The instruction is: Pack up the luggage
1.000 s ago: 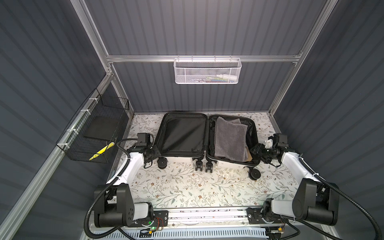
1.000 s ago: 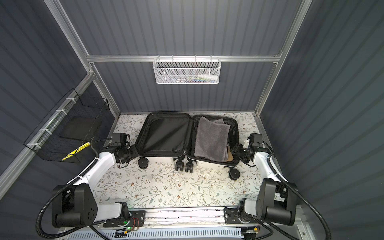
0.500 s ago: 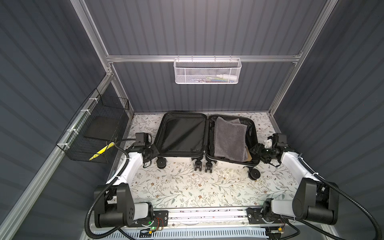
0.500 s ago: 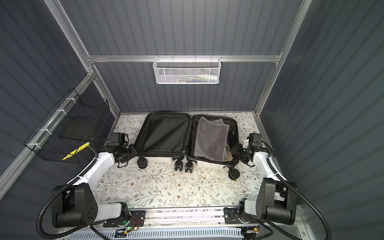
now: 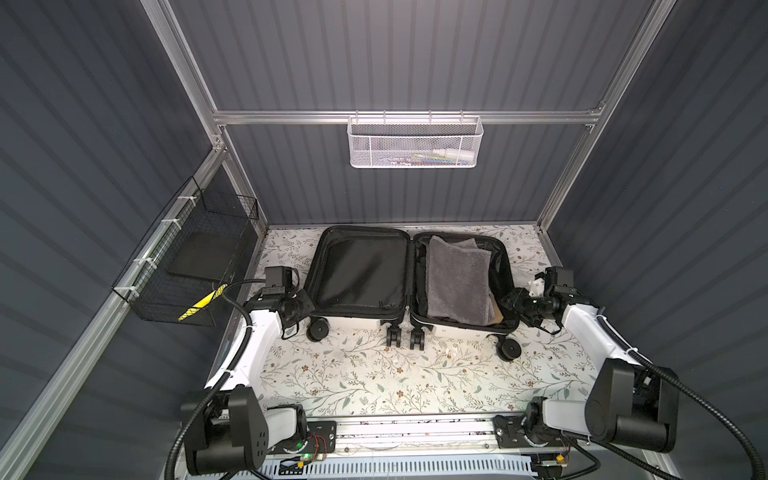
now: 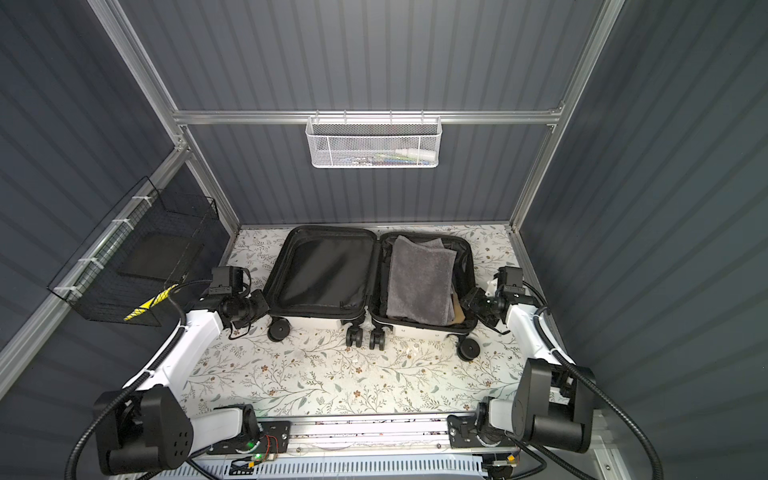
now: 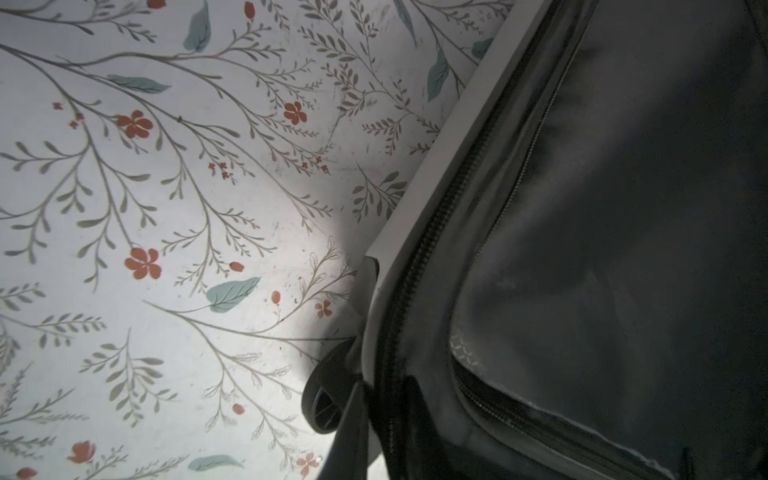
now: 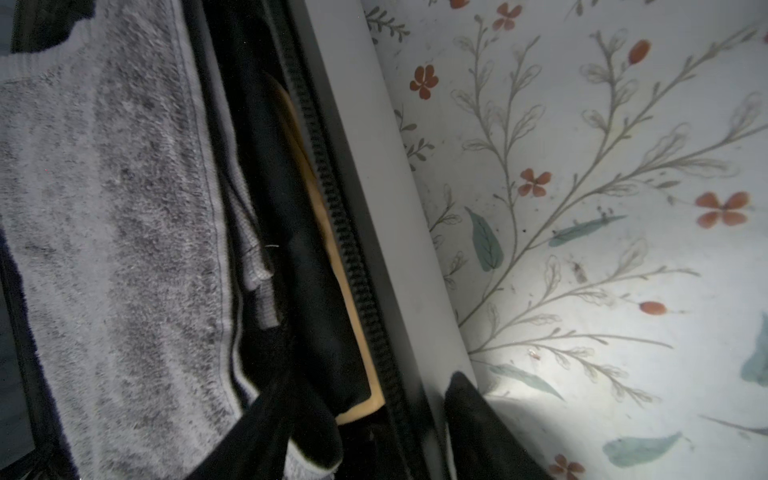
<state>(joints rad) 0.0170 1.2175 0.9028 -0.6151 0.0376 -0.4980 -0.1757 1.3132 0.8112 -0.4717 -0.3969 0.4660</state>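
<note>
The luggage [image 5: 357,270] [image 6: 324,270] lies open and flat on the floral table in both top views. Its left half shows bare black lining. The right half holds a folded grey towel [image 5: 457,278] [image 8: 104,208] and a tan flat item [image 8: 357,332] beside the zip. My left gripper [image 5: 305,305] [image 7: 382,415] is shut on the luggage's left rim, close to a black wheel [image 7: 324,399]; one finger is outside the white shell [image 7: 436,166] and one inside. My right gripper [image 5: 509,301] [image 8: 370,380] is open and straddles the right rim, one finger over the contents and one outside the shell.
A white mesh basket [image 5: 415,143] with small items hangs on the back rail. A black wire basket [image 5: 195,266] on the left wall holds a flat black item and a yellow-striped object [image 5: 201,305]. The floral table [image 5: 374,374] extends in front of the luggage's wheels.
The left jaws have shut onto the luggage's left rim. The right jaws have narrowed a little around the right rim. Both arms stay nearly in place.
</note>
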